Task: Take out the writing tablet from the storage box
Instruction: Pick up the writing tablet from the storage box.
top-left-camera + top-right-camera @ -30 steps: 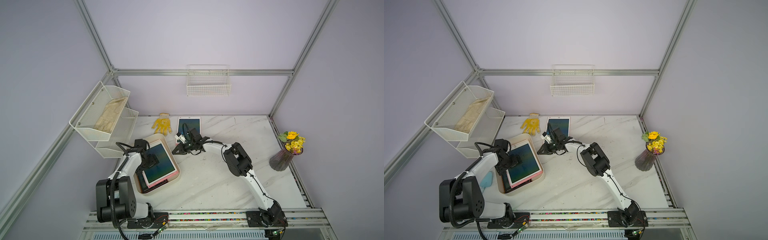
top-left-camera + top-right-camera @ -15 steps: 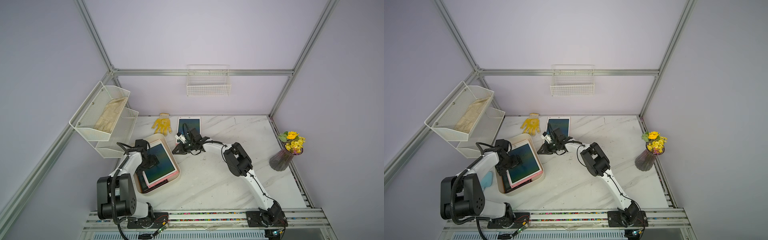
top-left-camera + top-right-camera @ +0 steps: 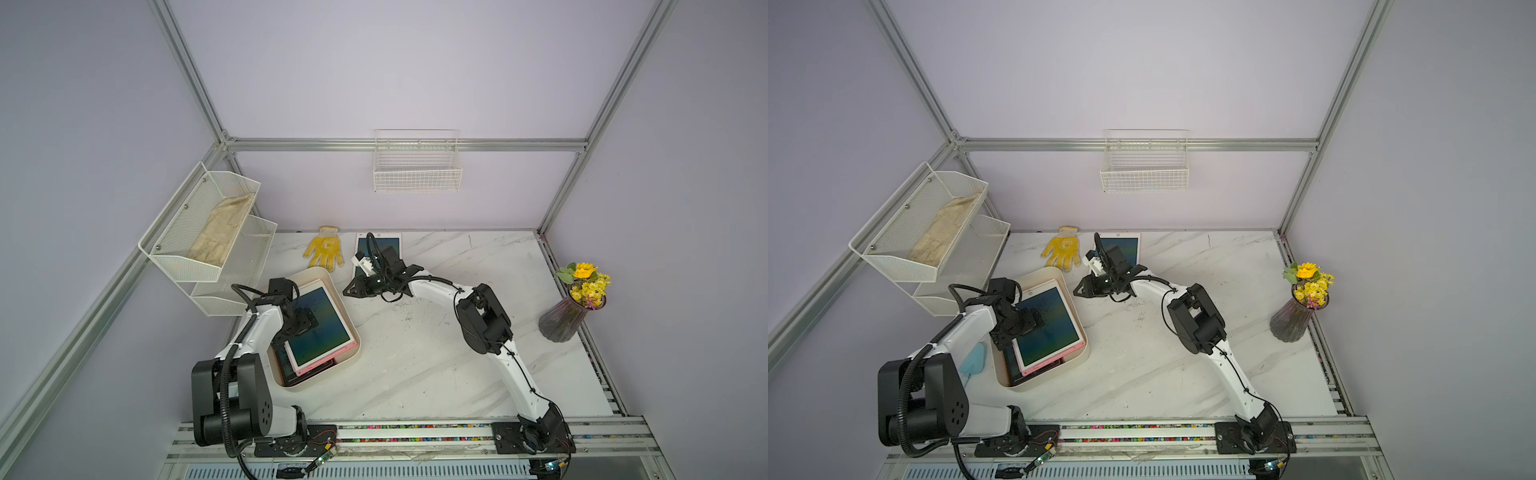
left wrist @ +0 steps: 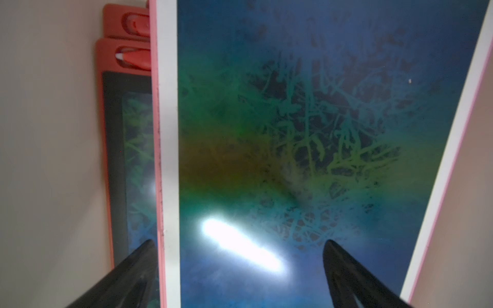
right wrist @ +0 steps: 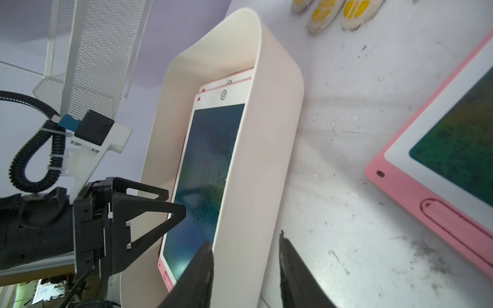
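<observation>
The cream-white storage box (image 3: 328,374) (image 3: 1054,378) (image 5: 256,165) sits at the table's left. Several writing tablets are stacked in it, the top one pink with a white front (image 3: 322,328) (image 4: 293,120) (image 5: 210,149), red ones (image 4: 114,133) beneath. My left gripper (image 3: 305,322) (image 3: 1032,320) (image 4: 238,242) hangs open just above the top tablet; one finger lies past its long edge, the other over its screen. My right gripper (image 3: 349,291) (image 3: 1079,289) (image 5: 245,266) is open at the box's right wall, holding nothing. Another pink tablet (image 3: 388,245) (image 5: 440,149) lies on the table behind it.
A yellow glove (image 3: 325,251) lies at the back of the table. A white mesh shelf (image 3: 208,232) hangs on the left wall, a wire basket (image 3: 417,166) on the back wall. A vase of yellow flowers (image 3: 569,316) stands at the right edge.
My right gripper's jaws have spread wider. It has risen a little, while my left arm has stayed almost where it was.
</observation>
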### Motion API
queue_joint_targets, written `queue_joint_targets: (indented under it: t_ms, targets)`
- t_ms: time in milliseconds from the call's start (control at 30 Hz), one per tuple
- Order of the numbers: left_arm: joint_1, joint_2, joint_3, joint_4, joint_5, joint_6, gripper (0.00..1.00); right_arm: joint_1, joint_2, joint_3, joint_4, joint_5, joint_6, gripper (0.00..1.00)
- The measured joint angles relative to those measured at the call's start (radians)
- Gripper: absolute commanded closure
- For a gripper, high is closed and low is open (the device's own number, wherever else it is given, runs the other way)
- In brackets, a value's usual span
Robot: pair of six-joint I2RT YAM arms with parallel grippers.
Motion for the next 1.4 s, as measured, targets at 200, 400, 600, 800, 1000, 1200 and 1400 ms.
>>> queue_joint_targets:
  t_ms: [200,400,600,800,1000,1200,1400]
  targets:
    - [0.0,-0.006,0.0,0.0,0.0,0.0,0.05,0.008,-0.001,0.043,-0.061,0.033,-0.032,0.55]
    - [0.0,-0.013,0.0,0.0,0.0,0.0,0.05,0.047,0.001,0.137,-0.134,0.064,-0.063,0.54]
    - [0.0,-0.02,0.0,0.003,0.0,0.0,0.05,0.087,0.037,0.215,-0.177,0.095,-0.079,0.54]
    - [0.0,-0.025,0.0,0.004,0.0,0.0,0.05,0.114,0.1,0.279,-0.235,0.147,-0.092,0.57]
    - [0.0,-0.034,0.0,0.009,0.0,0.0,0.05,0.121,0.096,0.278,-0.241,0.186,-0.103,0.6]
    - [0.0,-0.034,0.0,0.011,0.0,0.0,0.04,0.12,0.059,0.262,-0.261,0.254,-0.112,0.6]
    - [0.0,-0.034,0.0,0.013,0.0,0.0,0.04,0.117,0.012,0.253,-0.275,0.33,-0.126,0.59]
